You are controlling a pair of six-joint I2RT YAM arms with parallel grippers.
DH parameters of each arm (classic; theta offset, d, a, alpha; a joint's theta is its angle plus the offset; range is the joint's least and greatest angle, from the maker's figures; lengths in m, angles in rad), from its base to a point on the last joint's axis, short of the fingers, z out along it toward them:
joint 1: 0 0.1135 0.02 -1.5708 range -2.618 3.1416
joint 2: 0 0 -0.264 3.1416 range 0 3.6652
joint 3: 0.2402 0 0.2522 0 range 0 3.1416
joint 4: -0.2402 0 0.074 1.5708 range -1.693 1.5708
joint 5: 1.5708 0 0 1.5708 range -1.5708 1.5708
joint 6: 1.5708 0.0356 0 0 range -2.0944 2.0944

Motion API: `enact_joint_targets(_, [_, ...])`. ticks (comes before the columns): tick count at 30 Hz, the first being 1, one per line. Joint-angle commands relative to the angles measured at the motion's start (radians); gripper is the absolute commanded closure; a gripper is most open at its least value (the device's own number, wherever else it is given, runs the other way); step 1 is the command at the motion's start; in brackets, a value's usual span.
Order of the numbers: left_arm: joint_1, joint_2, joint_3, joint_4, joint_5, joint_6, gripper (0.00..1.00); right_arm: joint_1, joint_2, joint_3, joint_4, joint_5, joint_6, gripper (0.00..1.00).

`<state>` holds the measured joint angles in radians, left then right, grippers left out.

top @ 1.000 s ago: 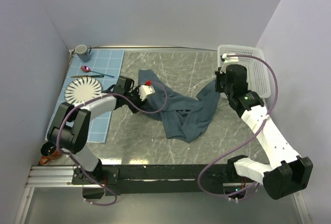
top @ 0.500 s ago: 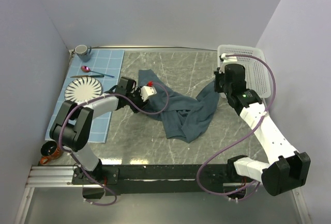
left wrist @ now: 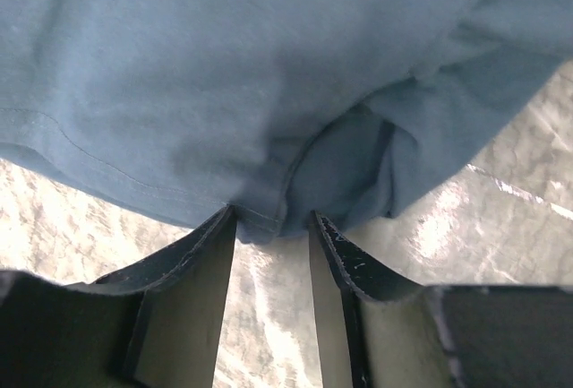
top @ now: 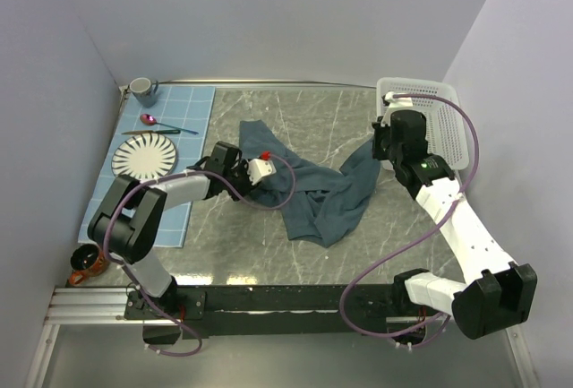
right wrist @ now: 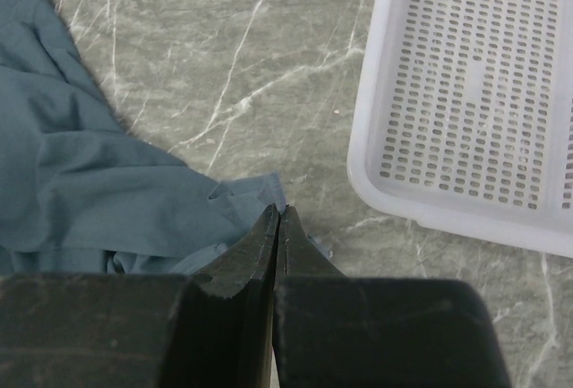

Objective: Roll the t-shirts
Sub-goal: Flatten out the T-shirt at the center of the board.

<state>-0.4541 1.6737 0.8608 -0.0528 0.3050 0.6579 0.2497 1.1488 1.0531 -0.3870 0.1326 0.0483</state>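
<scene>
Our left gripper (left wrist: 271, 219), jaws half apart, straddles the hem of the crumpled shirt (top: 313, 193) on the counter (top: 224, 246); we should bite past the seam. Our right gripper (right wrist: 277, 213) is pressed closed at the shirt's corner, hold unclear.

Crumpled t-shirt (top: 322, 195) at centre, white basket (top: 448, 128) far right, striped plate (top: 145, 155) left

Your high view looks from the near edge over the worktop (top: 313, 115); both close wrist views share its t-shirt (top: 322, 195).
</scene>
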Motion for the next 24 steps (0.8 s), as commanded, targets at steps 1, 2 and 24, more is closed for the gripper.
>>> enact_joint_targets(1, [0.000, 0.023, 0.076, -0.018, 0.014, -0.038, 0.58, -0.012, -0.012, 0.010, 0.022, -0.008, 0.015, 1.00])
enact_joint_targets(2, [0.000, 0.024, 0.079, -0.019, 0.013, -0.044, 0.59, -0.012, -0.012, 0.008, 0.023, -0.011, 0.016, 1.00])
enact_joint_targets(24, [0.018, 0.050, 0.106, -0.051, -0.021, -0.041, 0.71, -0.024, -0.014, -0.007, 0.042, -0.021, 0.022, 1.00])
